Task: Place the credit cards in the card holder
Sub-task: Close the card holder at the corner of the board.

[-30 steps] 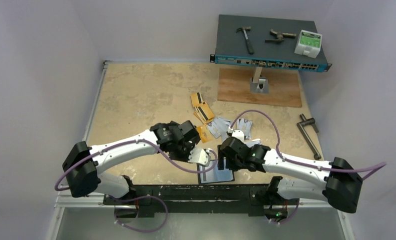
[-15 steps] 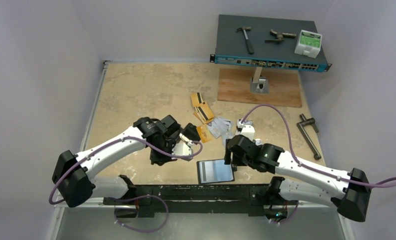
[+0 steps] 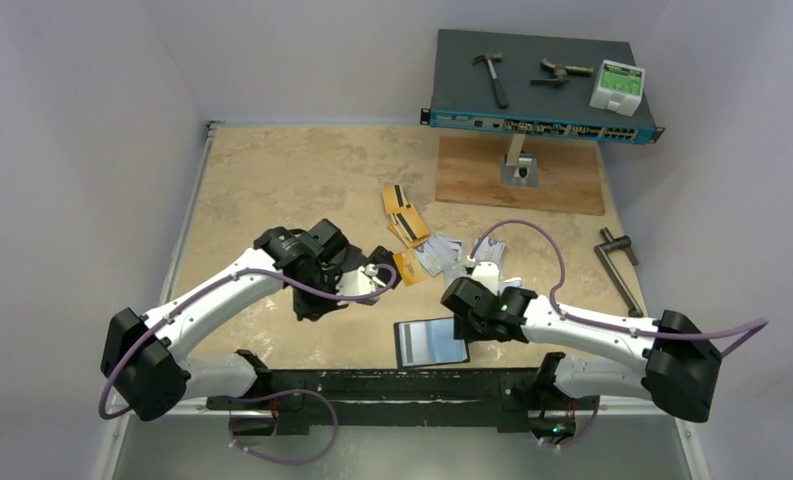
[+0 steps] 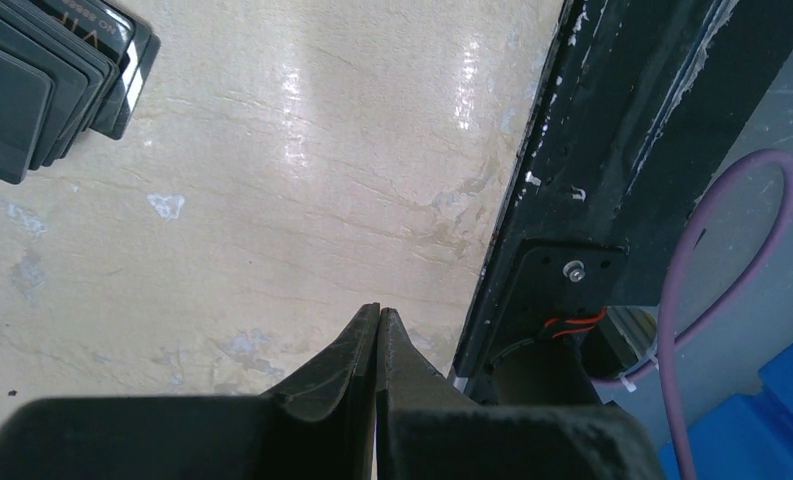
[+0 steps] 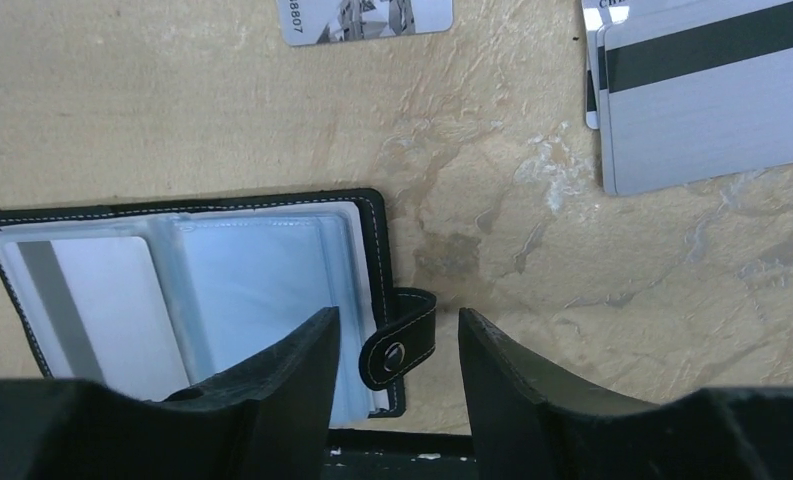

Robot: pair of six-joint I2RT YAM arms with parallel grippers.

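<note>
So, holder (image 3: 431, 342): lies open and flat in the lower centre of the top view, at the table's (image 3: 272, 180) near edge, clear sleeves facing up.
Sleeves: in the right wrist view the left one has a pale card (image 5: 82, 300) with a grey stripe in it; what is in the right one I cannot tell.
Tab (image 5: 400, 340): sticks out from the holder's right edge, lower centre of the right wrist view.
Loose cards (image 3: 422, 245): scattered in mid-frame of the top view, orange ones toward the upper left of the heap, silver ones to the right, apart from the holder.
Right gripper (image 5: 397, 360): released, jaws apart on either side of the tab with gaps both sides; nothing grasped.
Left gripper (image 4: 377, 330): clenched, fingers pressed together and empty, over bare table beside the black frame (image 4: 612, 150).
</note>
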